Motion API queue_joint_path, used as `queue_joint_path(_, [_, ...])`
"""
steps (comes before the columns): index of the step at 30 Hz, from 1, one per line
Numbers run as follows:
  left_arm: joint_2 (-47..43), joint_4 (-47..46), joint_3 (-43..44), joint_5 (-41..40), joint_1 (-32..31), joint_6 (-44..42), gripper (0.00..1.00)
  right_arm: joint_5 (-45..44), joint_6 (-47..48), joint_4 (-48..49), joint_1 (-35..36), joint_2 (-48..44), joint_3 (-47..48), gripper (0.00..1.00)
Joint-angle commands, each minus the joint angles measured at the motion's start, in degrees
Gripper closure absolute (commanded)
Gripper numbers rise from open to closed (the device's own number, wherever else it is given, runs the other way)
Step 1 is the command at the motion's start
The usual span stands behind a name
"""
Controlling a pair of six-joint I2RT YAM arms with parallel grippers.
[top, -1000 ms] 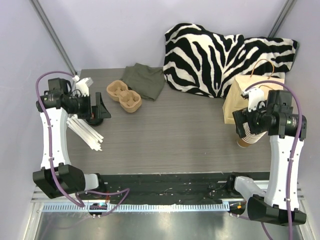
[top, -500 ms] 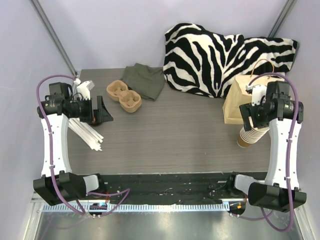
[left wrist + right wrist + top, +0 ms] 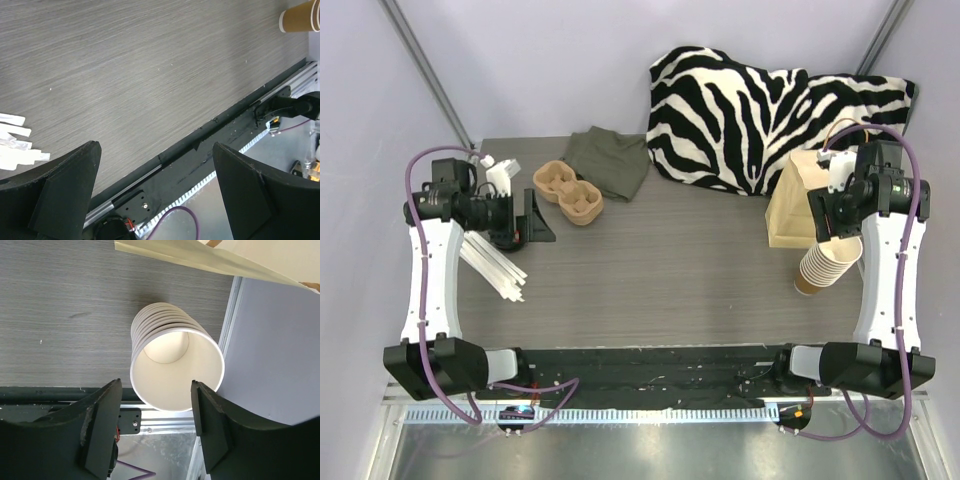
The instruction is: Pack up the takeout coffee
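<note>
No single takeout coffee cup shows in any view. A tall stack of lidless brown paper cups (image 3: 825,265) leans at the right of the table. My right gripper (image 3: 827,217) hangs over its top. In the right wrist view the top cup's white mouth (image 3: 175,360) lies under and between the fingers of that gripper (image 3: 156,383), which are apart and not touching the rim. My left gripper (image 3: 535,215) hovers wide open at the left of the table, and in its own view the gripper (image 3: 155,146) has nothing between its fingers.
A brown paper bag (image 3: 798,200) lies just behind the cup stack, its edge (image 3: 200,255) in the right wrist view. A moulded cup carrier (image 3: 568,192), an olive cloth (image 3: 610,160) and a zebra-print cloth (image 3: 750,110) sit at the back. White wrapped straws (image 3: 492,265) lie left.
My right gripper has shifted a little toward the back and turned slightly over the cup stack, and its jaws have narrowed. My left gripper has shifted a little to the right, still wide open.
</note>
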State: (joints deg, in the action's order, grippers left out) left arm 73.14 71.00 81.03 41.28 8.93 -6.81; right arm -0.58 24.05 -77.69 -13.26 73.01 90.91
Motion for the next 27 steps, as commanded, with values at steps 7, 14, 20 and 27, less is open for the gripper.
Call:
queue_joint_path(7, [2.88, 3.62, 7.12, 1.18, -0.67, 1.89, 0.00, -1.62, 0.99, -0.97, -0.37, 1.61, 1.37, 0.45])
queue_joint_path(14, [1.91, 4.23, 6.24, -1.46, -1.11, 1.54, 0.00, -0.30, 2.66, -1.32, -0.28, 3.45, 0.05, 0.52])
queue_joint_path(20, [2.62, 4.93, 7.12, -2.43, -1.19, 1.01, 0.00, -0.12, 3.89, -0.88, -0.37, 3.98, -2.67, 0.56])
queue_joint_path(27, [3.32, 5.20, 8.09, -2.69, -1.28, 0.74, 0.00, 1.55, 4.25, -0.27, -0.28, 3.80, -4.52, 0.76])
